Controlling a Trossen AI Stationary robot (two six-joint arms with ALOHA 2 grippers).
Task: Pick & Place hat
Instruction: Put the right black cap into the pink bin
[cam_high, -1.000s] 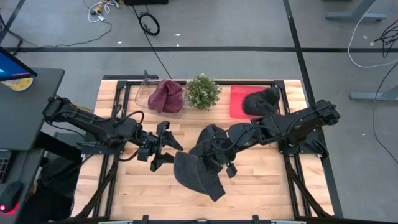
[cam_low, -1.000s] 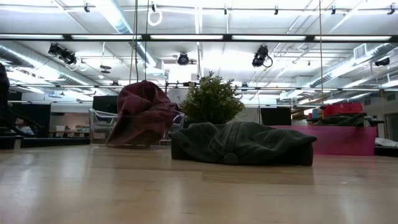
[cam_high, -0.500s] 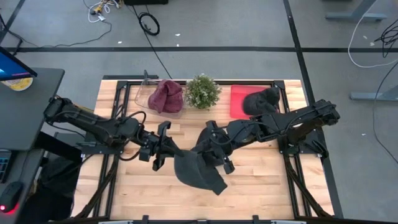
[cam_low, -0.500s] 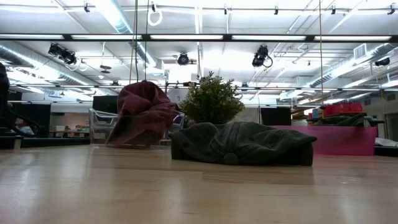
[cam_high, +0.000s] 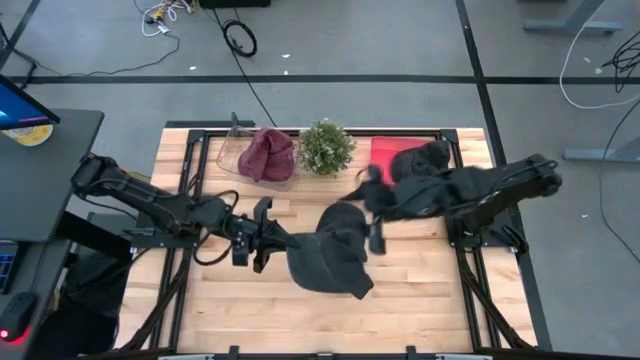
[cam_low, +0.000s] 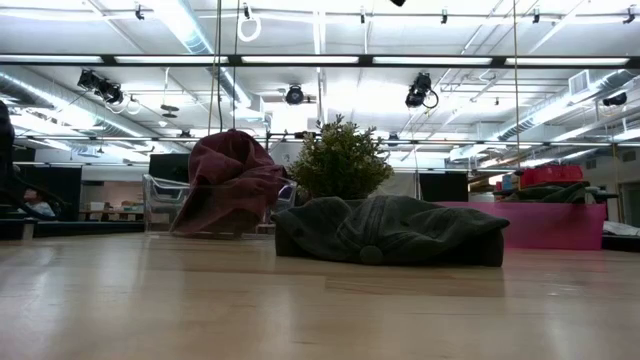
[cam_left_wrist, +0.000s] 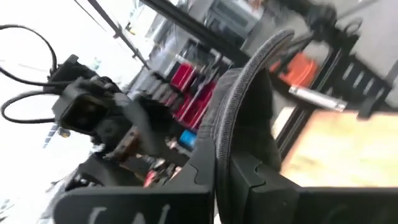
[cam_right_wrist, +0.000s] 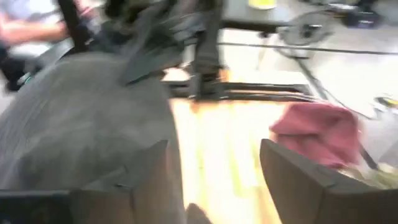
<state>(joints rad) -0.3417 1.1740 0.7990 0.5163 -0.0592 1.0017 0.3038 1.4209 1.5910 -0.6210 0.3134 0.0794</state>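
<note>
A dark grey hat (cam_high: 330, 260) is at the table's middle. My left gripper (cam_high: 272, 242) is at its left edge and shut on it; in the left wrist view the hat's rim (cam_left_wrist: 245, 93) rises edge-on from between my fingers. My right gripper (cam_high: 372, 222) stands open just off the hat's far right side. In the right wrist view the hat's crown (cam_right_wrist: 81, 130) lies beside one finger (cam_right_wrist: 149, 171). Whether that finger touches it I cannot tell. My left gripper pinches the hat's left rim (cam_left_wrist: 225, 163) between its two fingers. The fingers come in about level from the table's left. The rim stands on edge in the hold. Whether the hat is clear of the table I cannot tell.
A second dark hat (cam_high: 420, 160) lies on the red tray (cam_high: 382, 165) at the back right. A maroon hat (cam_high: 268, 155) sits in a clear bin at the back left, with a small plant (cam_high: 327, 147) between them. Bare wood lies along the near edge.
My left gripper has shut on the hat's left rim. My right gripper has opened, let go of the hat and drawn back toward the red tray. The hat has shifted a little to the right and bunched up.
</note>
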